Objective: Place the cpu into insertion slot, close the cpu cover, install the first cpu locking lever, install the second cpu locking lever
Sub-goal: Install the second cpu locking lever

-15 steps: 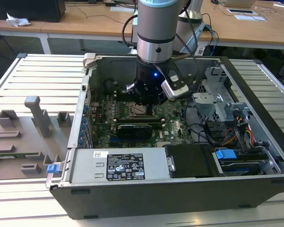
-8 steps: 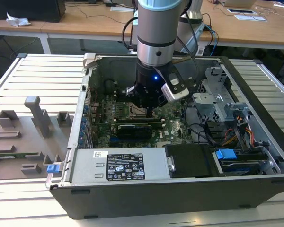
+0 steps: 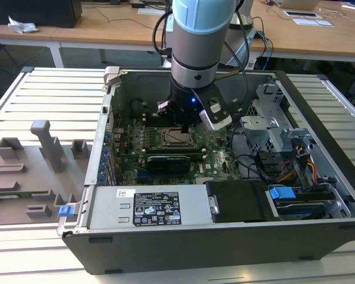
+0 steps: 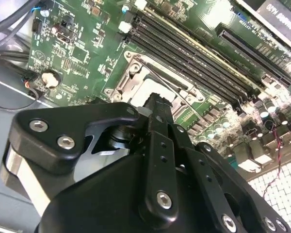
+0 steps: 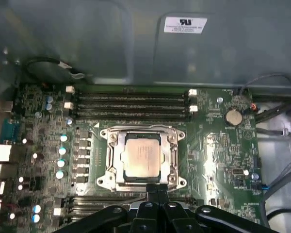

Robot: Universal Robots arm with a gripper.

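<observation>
The cpu [image 5: 141, 157] lies flat inside the insertion slot [image 5: 110, 156] on the green motherboard [image 5: 218, 145], its pale metal top showing through the window of the cpu cover [image 5: 172, 154], which appears folded down around it; in the exterior view the slot [image 3: 178, 138] sits near the middle of the open computer case [image 3: 165, 248], which rests on a slatted table [image 3: 47, 94]. The hand [image 5: 156, 188] hangs just at the near edge of the socket, its two fingers pressed together with nothing between them; in the second wrist view the tip [image 4: 157, 103] looks to be touching or just above the socket frame. I judge the chip light, stiff and fragile, best held by its edges; the cover is thin sheet metal, springy, and better pushed on its rim than gripped; whether either locking lever is latched I cannot tell.
</observation>
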